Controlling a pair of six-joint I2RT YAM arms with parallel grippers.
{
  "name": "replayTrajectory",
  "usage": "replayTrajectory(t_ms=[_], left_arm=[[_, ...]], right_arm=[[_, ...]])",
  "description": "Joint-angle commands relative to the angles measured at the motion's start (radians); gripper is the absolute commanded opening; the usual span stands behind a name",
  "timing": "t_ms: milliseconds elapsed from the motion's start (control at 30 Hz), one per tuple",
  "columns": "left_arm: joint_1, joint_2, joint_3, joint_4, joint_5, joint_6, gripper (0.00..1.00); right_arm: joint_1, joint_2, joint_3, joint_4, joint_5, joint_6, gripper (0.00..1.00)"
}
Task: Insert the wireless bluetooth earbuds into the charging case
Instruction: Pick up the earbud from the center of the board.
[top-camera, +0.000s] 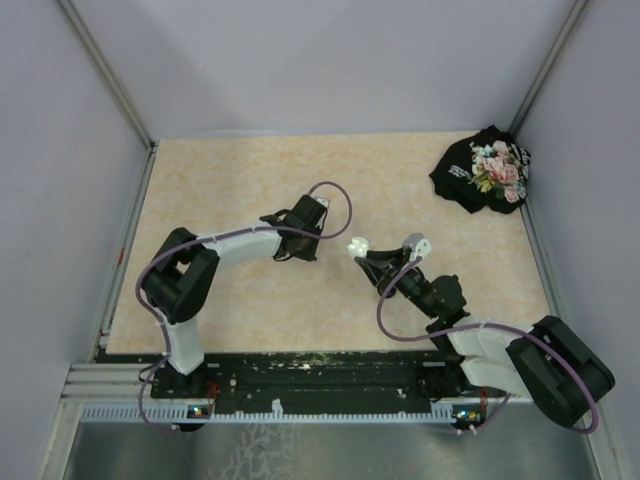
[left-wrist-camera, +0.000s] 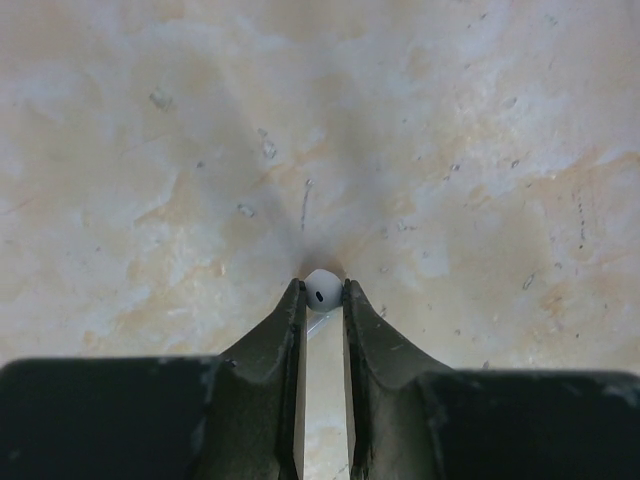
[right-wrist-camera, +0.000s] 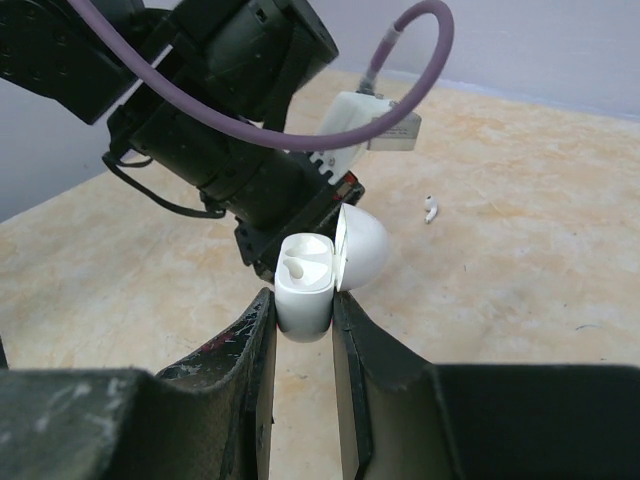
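Observation:
My left gripper (left-wrist-camera: 322, 291) is shut on a small white earbud (left-wrist-camera: 320, 287), pinched at the very fingertips just over the beige tabletop. In the top view this gripper (top-camera: 296, 250) points down at mid-table. My right gripper (right-wrist-camera: 303, 300) is shut on the white charging case (right-wrist-camera: 303, 290), held upright with its lid (right-wrist-camera: 362, 248) flipped open to the right. In the top view the case (top-camera: 358, 247) hangs a short way right of the left gripper. A second white earbud (right-wrist-camera: 430, 208) lies loose on the table beyond the case.
A black cloth with a floral print (top-camera: 485, 170) lies at the back right corner. The left arm's wrist and purple cable (right-wrist-camera: 230, 130) loom close behind the case. Enclosure walls bound the table on three sides.

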Motion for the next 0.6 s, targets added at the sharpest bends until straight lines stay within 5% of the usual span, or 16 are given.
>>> replayTrajectory(t_ms=[0,567], left_arm=[[0.026,-0.107,-0.073,0.087,0.038,-0.012,0.08],[0.085,-0.504,-0.405,0.490,0.288,-0.013,0.04]], right_arm=[[-0.006,0.028,0.055,0.044,-0.025,-0.014,0.00],[0.017,0.136,0.116,0.076,-0.061,-0.034,0.00]])
